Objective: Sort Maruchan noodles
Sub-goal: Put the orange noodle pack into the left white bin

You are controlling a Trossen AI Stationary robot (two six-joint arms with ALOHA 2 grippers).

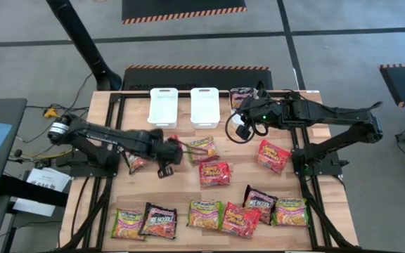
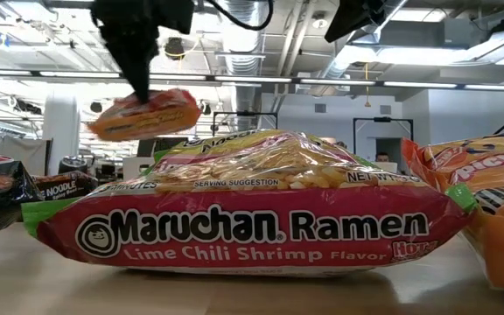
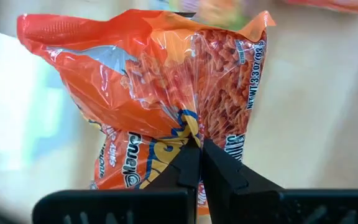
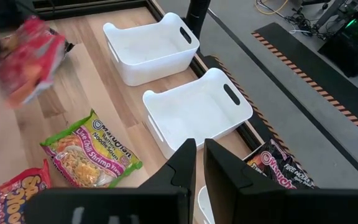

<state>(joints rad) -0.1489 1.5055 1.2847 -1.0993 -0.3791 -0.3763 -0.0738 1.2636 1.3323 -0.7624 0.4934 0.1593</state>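
Crinkly Maruchan noodles (image 1: pixel 215 173) lie scattered flat: a green-yellow packet (image 1: pixel 203 149) mid-tabletop, red-orange ones nearby, a mixed row along the near edge. One orange packet (image 3: pixel 160 99), seemingly lifted, hangs pinched between dark fingers (image 3: pixel 185 171).

Light is even and bright across the table (image 1: pixel 188 183) in the high view, coming from overhead, with only soft, short shadows under the arms and packets. In the low view, ceiling strip lights (image 2: pixel 339 83) in the room behind glare white, and the arms overhead read as dark silhouettes against them. The nearest green-yellow packet (image 2: pixel 252 210) is sharp, while the far room is soft. In the left wrist view, the red-orange packet (image 3: pixel 160 93) shows specular glare on its crinkled film; the background is fully blurred. In the right wrist view, a packet at the far left (image 4: pixel 30 59) is smeared by motion blur, and the white bins (image 4: pixel 197 109) look crisp.
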